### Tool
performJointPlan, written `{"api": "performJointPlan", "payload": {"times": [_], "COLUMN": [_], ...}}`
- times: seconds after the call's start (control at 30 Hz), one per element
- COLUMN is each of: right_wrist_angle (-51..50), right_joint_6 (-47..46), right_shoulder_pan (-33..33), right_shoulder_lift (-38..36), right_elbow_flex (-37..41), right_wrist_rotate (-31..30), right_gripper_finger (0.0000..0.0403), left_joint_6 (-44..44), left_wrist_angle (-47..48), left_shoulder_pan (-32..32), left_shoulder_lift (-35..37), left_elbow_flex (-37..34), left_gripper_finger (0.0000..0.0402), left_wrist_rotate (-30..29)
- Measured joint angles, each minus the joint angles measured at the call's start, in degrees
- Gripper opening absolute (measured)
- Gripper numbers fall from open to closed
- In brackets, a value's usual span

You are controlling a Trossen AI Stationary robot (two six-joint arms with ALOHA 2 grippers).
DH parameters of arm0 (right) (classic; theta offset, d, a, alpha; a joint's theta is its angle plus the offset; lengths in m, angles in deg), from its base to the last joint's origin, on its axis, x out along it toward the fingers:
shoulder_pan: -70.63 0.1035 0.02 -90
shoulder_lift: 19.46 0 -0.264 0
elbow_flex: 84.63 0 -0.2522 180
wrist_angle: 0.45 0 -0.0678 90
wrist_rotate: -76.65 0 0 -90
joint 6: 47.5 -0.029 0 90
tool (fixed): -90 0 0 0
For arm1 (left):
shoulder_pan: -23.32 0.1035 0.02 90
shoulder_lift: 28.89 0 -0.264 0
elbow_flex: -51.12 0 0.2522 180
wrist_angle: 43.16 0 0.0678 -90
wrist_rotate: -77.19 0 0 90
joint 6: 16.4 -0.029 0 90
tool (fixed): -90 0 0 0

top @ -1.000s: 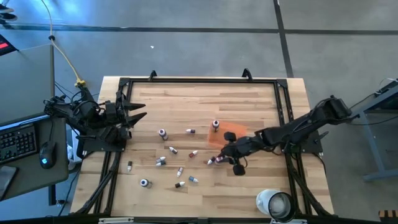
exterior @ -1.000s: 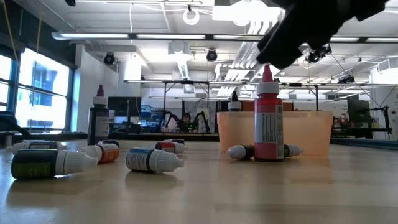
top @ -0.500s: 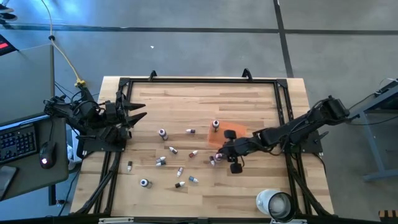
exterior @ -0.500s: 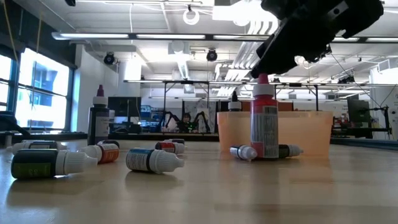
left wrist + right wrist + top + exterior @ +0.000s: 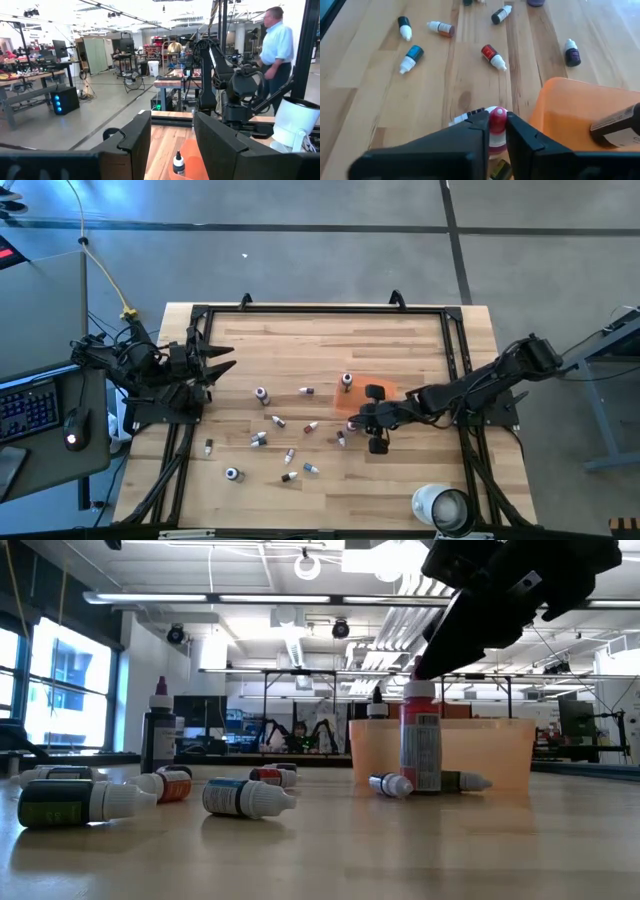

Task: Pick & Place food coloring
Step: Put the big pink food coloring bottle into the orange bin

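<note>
Small food coloring bottles lie scattered on the wooden table [image 5: 300, 340], such as one [image 5: 277, 420] and another [image 5: 232, 474]. My right gripper [image 5: 349, 427] reaches in from the table's right and is shut on an upright bottle [image 5: 421, 745] with a red cap, just in front of the translucent orange tray [image 5: 362, 398]. In the right wrist view the tray [image 5: 575, 115] holds a dark bottle [image 5: 615, 125] standing upright. A dark bottle [image 5: 347, 381] stands at the tray's far left corner. My left gripper [image 5: 225, 360] waits open at the table's left side. My right gripper pinches the bottle by its red cap [image 5: 497, 118], one finger on each side. The fingers [image 5: 475, 135] slant down at it from the table's right. The bottle stands upright below them; whether its base [image 5: 421, 788] touches the table I cannot tell.
A large white bucket [image 5: 440, 508] stands at the near right corner. A black frame [image 5: 320, 310] runs around the table. Lying bottles [image 5: 245, 797] fill the middle and near left. A person [image 5: 277, 45] stands in the room beyond the table.
My right gripper has moved with the red-capped bottle toward the far edge and closer to the orange tray. The bottle has stayed upright. The left arm has kept still.
</note>
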Motion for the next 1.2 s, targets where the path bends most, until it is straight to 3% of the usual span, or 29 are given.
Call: {"api": "performJointPlan", "payload": {"times": [0.43, 0.57, 0.7, 1.2], "right_wrist_angle": [14.32, 15.76, 15.57, 2.57], "right_joint_6": [6.93, 10.74, 10.98, 6.16], "right_shoulder_pan": [-1.18, -1.81, -3.08, -8.48], "right_shoulder_lift": [-0.53, -2.54, -4.66, -8.2], "right_elbow_flex": [0.17, 0.17, 0.17, 0.13], "right_wrist_rotate": [2.79, -2.62, -7.93, -7.67], "right_gripper_finger": [0.003, 0.003, 0.0036, 0.0037], "left_joint_6": [0.13, 1.28, 1.38, 1.36], "left_wrist_angle": [0.0, -0.02, 0.0, 0.02], "left_shoulder_pan": [-0.01, 0.01, 0.0, 0.01], "left_shoulder_lift": [-0.02, -0.01, -0.02, -0.02], "left_elbow_flex": [0.0, 0.0, 0.0, 0.0], "left_gripper_finger": [0.0149, 0.0149, 0.0149, 0.0149], "left_wrist_rotate": [0.0, 0.0, 0.0, 0.0]}}
